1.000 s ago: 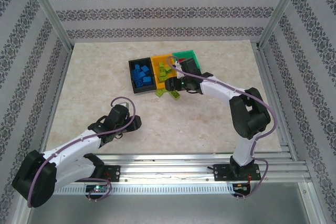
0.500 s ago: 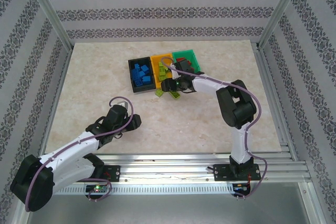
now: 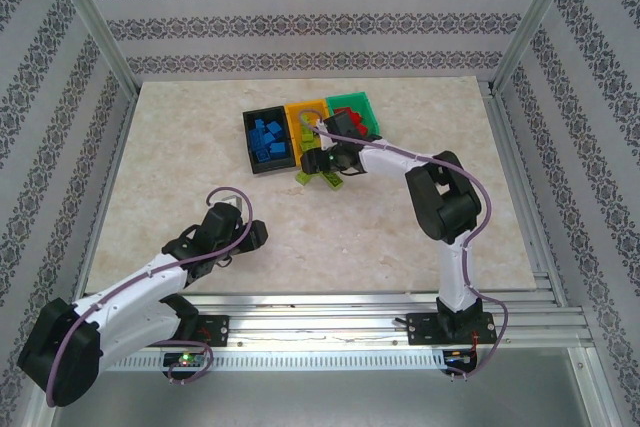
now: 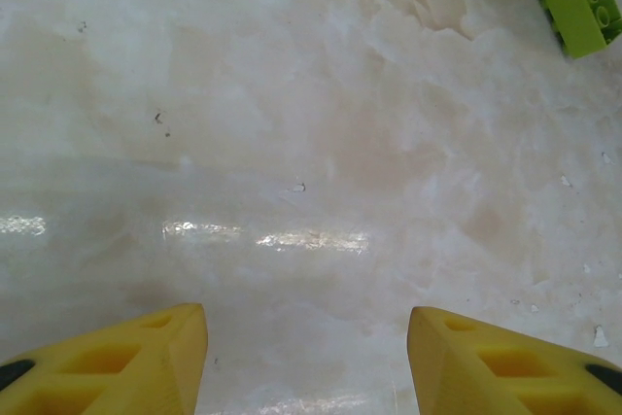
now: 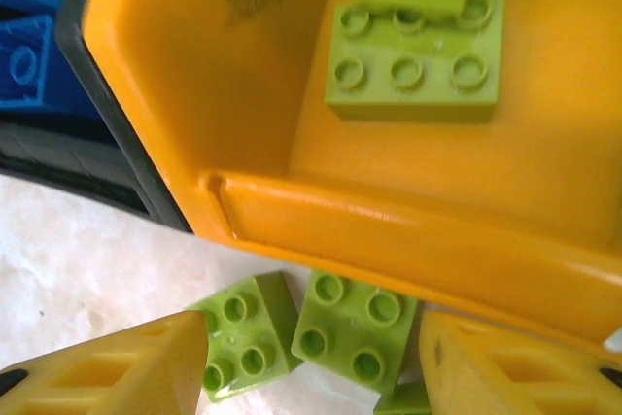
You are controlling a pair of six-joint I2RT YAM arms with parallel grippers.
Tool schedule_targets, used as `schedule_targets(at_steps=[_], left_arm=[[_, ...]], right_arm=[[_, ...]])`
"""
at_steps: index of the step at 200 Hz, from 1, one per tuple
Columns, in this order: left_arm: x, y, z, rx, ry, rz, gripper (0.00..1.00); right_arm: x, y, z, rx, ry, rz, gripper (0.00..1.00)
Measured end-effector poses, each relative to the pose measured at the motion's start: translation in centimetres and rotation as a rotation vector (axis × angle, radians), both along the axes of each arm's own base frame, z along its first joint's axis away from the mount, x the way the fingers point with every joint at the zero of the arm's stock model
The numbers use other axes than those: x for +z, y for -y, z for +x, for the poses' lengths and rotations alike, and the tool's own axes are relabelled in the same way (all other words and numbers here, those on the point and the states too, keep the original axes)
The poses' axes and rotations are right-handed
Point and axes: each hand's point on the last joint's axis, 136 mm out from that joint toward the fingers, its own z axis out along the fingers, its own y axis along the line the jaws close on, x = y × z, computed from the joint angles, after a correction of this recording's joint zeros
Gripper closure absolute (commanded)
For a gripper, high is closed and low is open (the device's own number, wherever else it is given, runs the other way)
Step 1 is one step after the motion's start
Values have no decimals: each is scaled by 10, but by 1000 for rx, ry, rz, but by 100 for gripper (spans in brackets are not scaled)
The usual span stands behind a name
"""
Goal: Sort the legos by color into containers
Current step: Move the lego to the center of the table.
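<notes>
Two lime legos (image 5: 352, 326) lie on the table (image 5: 78, 259) just beside the orange-yellow bin (image 5: 389, 230), between the right gripper's (image 5: 311, 362) spread, empty jaws, so closing might snag its wall or pinch both; the left gripper (image 4: 307, 357) hangs spread, empty.

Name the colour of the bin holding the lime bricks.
The bin is orange-yellow, clearest in the right wrist view.

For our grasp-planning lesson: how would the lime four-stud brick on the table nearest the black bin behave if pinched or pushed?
The four-stud brick looks like rigid moulded plastic, so probably won't flex when pinched. Its flat faces and the glossy table suggest it would slide, not roll. Small and squat, it is likely light and unlikely to tip.
</notes>
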Motion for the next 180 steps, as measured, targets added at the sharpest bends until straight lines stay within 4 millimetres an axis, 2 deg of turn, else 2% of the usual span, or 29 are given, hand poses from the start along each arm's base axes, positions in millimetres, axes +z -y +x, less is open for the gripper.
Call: schedule_targets(at_steps=[69,95,132,180], left_arm=[[-5,0,-1,-1,-14,3,43],[-7,-1,-3,3,-13,-1,43],[-5,-2,-4,6,-2,-11,43],[-4,-2,-4,9,0,-14,43]], right_arm=[[-6,-5,0,1,41,-130,42],[-15,-8,4,-10,37,-190,48],[-14,-12,7,-15,63,-224,59],[-19,-10,3,-14,69,-240,61]])
